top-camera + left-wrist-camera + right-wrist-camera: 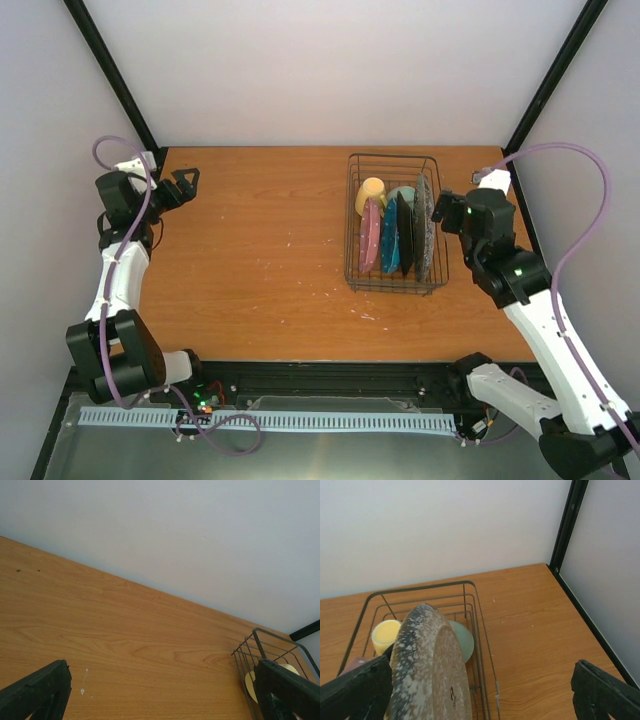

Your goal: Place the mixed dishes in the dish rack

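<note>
- The dish rack point(392, 156) is seen on the right half of the wooden surface point(260, 240), toward the back.
- Four plates are stood on edge in it, from left to right: pink dotted plate point(370, 238), teal dotted plate point(390, 242), dark-rimmed plate point(405, 232), grey speckled plate point(425, 228).
- The yellow mug point(370, 190) and the mint-green bowl point(402, 194) are lodged behind the plates, at the rack's far end.
- The right fingers point(605, 690) are spread wide at the rack's right side, one close beside the grey speckled plate — nothing is gripped.
- The left fingers point(40, 690) are likewise spread and empty — well apart from the rack, near the surface's far-left corner.
</note>
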Tool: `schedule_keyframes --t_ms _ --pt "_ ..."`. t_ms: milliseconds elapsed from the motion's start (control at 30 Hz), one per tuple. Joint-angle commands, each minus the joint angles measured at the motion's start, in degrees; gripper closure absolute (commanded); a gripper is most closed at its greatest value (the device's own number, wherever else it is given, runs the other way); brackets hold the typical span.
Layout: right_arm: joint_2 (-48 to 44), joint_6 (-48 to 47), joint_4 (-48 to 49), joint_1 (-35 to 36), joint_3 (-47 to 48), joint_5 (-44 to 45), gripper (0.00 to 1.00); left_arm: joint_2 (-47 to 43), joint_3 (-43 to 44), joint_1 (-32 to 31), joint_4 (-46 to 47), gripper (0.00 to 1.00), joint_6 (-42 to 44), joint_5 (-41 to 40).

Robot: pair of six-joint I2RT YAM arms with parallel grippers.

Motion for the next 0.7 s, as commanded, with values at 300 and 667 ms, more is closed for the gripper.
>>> schedule_keyframes --t_ms 300,667 --pt "11.12 1.29 11.40 -7.05 2.93 -12.14 0.04 0.01 -0.09 0.43 4.72 0.00 -1.32 2.73" --pt "12.37 2.32 13.35 -7.31 3.31 -13.76 0.03 1.58 0.00 0.44 5.62 0.00 -1.86 3.38"
